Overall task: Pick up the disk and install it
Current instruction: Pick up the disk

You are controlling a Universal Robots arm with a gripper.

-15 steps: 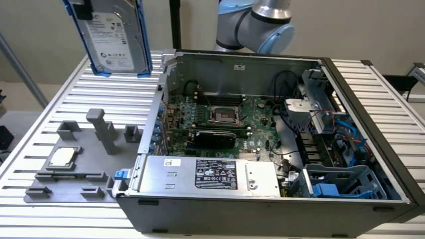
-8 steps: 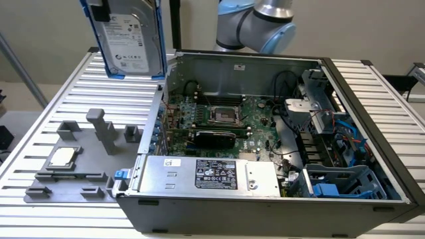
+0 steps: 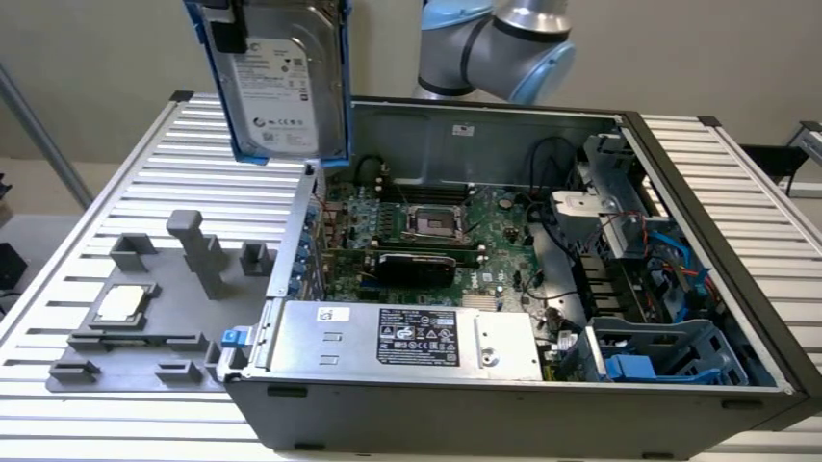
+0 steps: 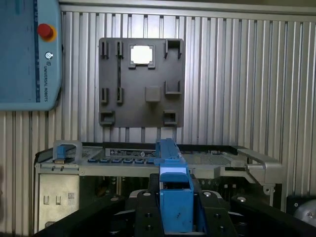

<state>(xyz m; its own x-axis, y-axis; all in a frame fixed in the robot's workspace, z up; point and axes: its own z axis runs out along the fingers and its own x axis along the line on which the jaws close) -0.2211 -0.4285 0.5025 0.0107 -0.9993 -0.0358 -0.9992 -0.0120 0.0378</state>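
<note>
The jaws stand partly closed and they hold the disk (image 3: 280,82) by its blue frame; in the wrist view the blue edge sits tight between the two black fingers (image 4: 147,210) of the gripper (image 4: 176,217). The disk hangs upright in the air, its white label turned to the exterior camera, above the wall of the open computer case (image 3: 719,289) on the exterior view's left. Beside the case, a grey tray (image 3: 154,361) lies on the slatted table (image 3: 231,135), and a small silver chip (image 3: 118,303) rests in one of its pockets.
</note>
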